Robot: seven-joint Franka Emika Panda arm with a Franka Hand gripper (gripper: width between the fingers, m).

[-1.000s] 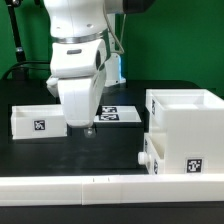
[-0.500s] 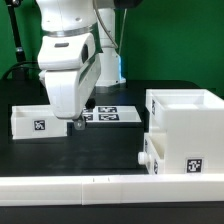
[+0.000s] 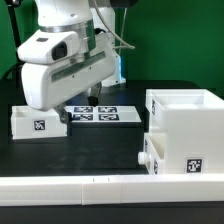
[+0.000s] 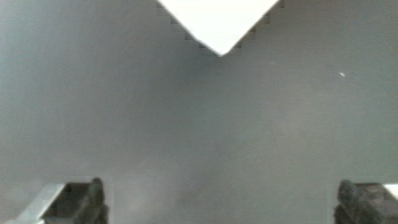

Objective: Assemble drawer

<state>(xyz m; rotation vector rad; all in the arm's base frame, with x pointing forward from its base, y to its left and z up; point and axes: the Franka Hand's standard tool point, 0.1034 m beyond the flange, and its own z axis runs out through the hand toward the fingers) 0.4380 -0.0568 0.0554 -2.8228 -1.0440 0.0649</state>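
Observation:
The big white boxy housing (image 3: 186, 122) stands at the exterior view's right, hollow side up, tags on its front. One small tray (image 3: 152, 156) with a knob sits at its lower left side. The other small tray (image 3: 33, 120) lies apart at the exterior view's left, with a tag on its front. My gripper (image 3: 62, 116) hangs just beside that left tray's right end, low over the table. In the wrist view my gripper (image 4: 222, 205) is open and empty, fingertips (image 4: 71, 205) wide apart over bare dark table. A white corner (image 4: 221, 22) shows ahead.
The marker board (image 3: 104, 115) lies flat on the table behind my gripper. A long low white rail (image 3: 100, 188) runs along the front edge. A green wall and cables stand at the back.
My arm has swung to the exterior view's left and turned its hand about the upright axis, bringing the gripper from in front of the marker board to the left tray's right end. The parts have not moved.

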